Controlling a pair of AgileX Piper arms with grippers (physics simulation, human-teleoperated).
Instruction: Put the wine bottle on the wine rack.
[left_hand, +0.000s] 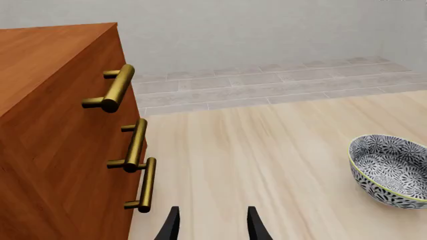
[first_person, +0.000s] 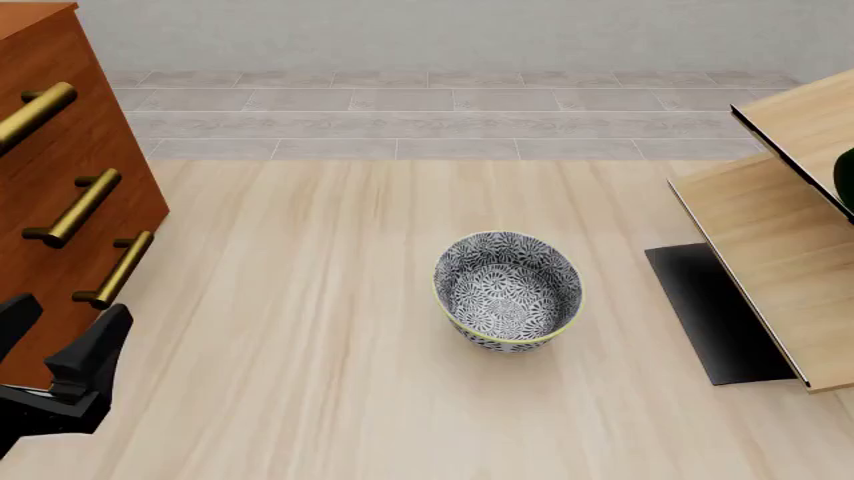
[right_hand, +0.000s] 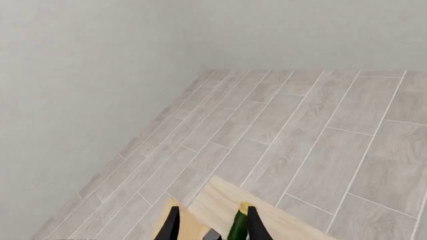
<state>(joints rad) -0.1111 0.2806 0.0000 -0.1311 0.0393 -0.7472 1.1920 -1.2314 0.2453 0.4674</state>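
**A:** What is seen nearest?

**B:** The left gripper is seen at about 8 o'clock from the bowl. Its fingers are spread, and nothing is held between them. The table is bare beneath it.

**A:** And farther out?

**B:** The bowl is set upright at mid-table. The drawer cabinet is placed at its 9 to 10 o'clock, with the brass handles turned toward the bowl. At 3 o'clock the wine rack is seen, its slanted boards raised over a black base plate.

**A:** Where is the wine bottle?

**B:** The wine bottle is seen over the rack's board, as a green sliver between the fingers of the right gripper. These fingers are also spread. Whether the glass is touched cannot be told. The tiled floor lies beyond.
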